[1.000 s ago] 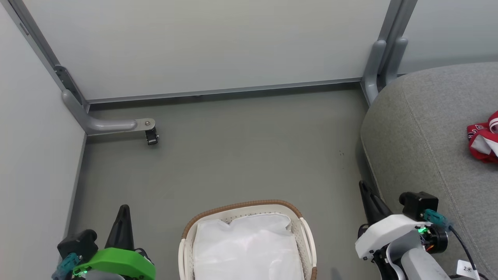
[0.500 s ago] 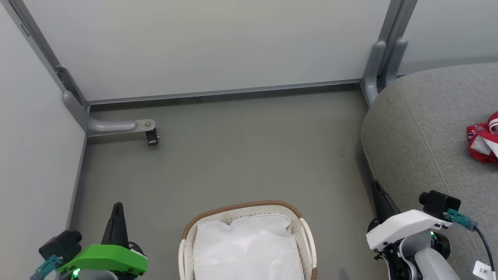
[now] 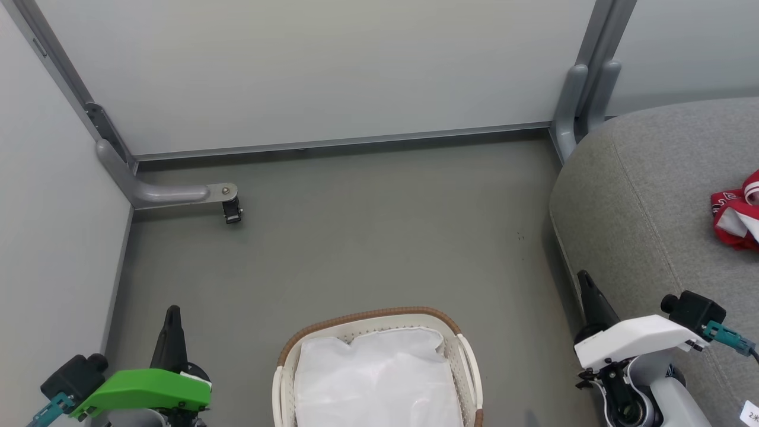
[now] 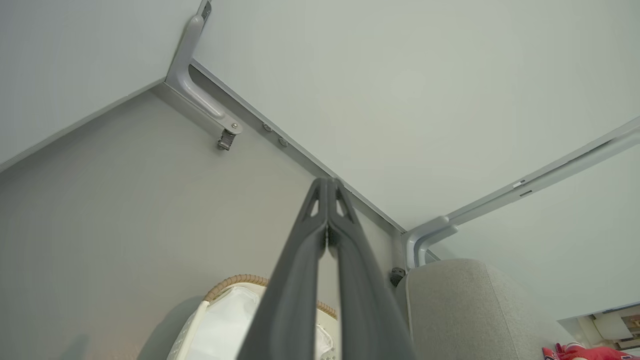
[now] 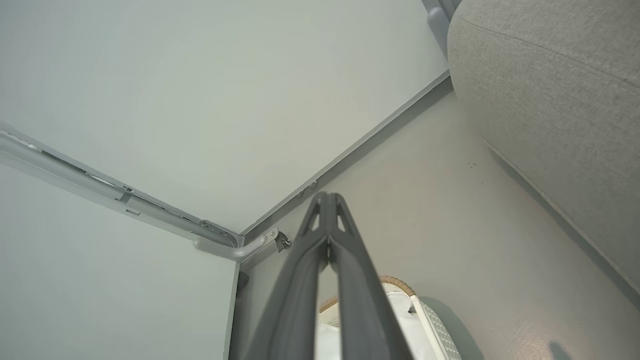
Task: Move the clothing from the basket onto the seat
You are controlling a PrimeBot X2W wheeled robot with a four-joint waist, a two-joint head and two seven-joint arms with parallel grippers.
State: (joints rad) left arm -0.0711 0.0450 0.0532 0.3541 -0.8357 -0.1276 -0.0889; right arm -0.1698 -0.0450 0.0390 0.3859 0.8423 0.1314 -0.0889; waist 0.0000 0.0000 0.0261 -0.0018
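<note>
Both arms are drawing back toward the lower corners. In the head view, we are seeing the left gripper (image 3: pixel 172 313) and right gripper (image 3: pixel 584 280) closed and empty, the red clothing (image 3: pixel 737 217) lying on the seat (image 3: pixel 640 196), and the basket (image 3: pixel 367 314) holding its white liner (image 3: pixel 376 379). In both wrist views, the fingers are meeting tip to tip. We are judging the transfer done, with parking the arms next.

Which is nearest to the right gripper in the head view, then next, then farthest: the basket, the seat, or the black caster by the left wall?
1. seat, just beside the right gripper, on its right.
2. basket, lower centre, to its left.
3. black caster, far left by the wall.
</note>
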